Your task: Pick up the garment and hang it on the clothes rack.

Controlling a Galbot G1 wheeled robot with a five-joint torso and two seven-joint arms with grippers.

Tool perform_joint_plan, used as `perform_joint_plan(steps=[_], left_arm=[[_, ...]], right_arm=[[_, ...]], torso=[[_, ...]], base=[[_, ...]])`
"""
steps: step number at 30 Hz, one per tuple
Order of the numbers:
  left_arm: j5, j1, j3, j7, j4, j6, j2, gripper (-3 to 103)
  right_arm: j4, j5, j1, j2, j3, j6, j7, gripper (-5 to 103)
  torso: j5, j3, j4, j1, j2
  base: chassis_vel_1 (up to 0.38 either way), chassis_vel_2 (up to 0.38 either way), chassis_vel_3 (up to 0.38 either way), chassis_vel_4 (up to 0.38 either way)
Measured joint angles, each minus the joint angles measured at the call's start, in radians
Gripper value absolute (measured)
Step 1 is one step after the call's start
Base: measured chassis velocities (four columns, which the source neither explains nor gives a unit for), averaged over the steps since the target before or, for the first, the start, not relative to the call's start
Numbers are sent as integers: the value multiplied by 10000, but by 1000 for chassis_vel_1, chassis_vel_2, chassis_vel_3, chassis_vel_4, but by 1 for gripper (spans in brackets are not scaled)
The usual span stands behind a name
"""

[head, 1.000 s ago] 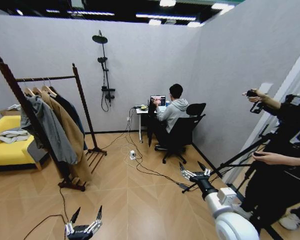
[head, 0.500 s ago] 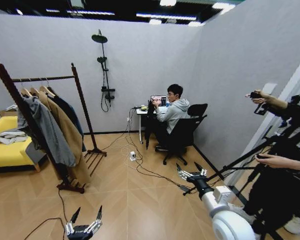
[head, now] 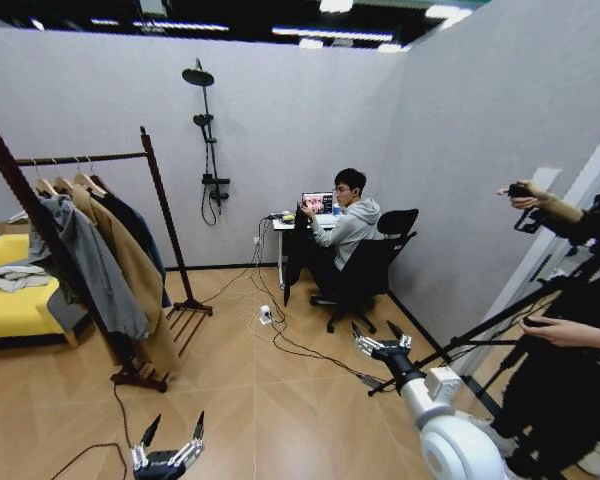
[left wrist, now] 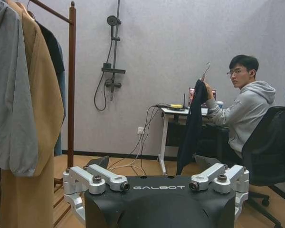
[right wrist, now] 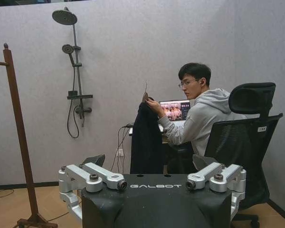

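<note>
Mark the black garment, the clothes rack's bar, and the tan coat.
black garment [right wrist: 145,137], right wrist view, on the middle of the hanging cloth.
clothes rack's bar [head: 85,158], head view, mid-span of the horizontal bar.
tan coat [left wrist: 38,109], left wrist view, on its side panel.

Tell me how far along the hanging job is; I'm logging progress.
Nothing done yet. The garment hangs from a seated person's hand by the desk. The right gripper is open, raised toward it; the left gripper open, low. Left: take it, hang it on the rack.
</note>
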Motion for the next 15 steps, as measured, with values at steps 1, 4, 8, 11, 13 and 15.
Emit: perform_joint_plan(steps=[1, 4, 8, 11, 13, 15], left_arm=[[0, 0, 0, 1, 0, 0, 0, 100], [0, 0, 0, 0, 0, 0, 0, 100], [0, 0, 0, 0, 0, 0, 0, 100], [0, 0, 0, 0, 0, 0, -1, 100], [0, 0, -1, 0, -1, 0, 0, 100], [0, 0, 0, 0, 0, 0, 0, 100]], right_arm=[[-3, 2, 19, -32, 8, 4, -17, 100], [-13, 33, 55, -114, 43, 14, -22, 100], [-35, 85, 69, -204, 62, 38, -23, 100], [-37, 121, 59, -261, 81, 64, -23, 100], [-36, 156, 53, -288, 99, 76, -24, 100], [-37, 203, 48, -324, 131, 87, -24, 100]], torso=[[-1, 1, 0, 0, 0], [0, 0, 0, -1, 1], [2, 1, 0, 2, -1], [0, 0, 0, 0, 0], [0, 0, 0, -1, 1], [0, 1, 1, 1, 0]], base=[[-77, 91, 92, -96], [-82, 107, 104, -102], [-137, 135, 136, -125], [-154, 158, 156, -140], [-179, 173, 162, -172], [-164, 186, 159, -177]])
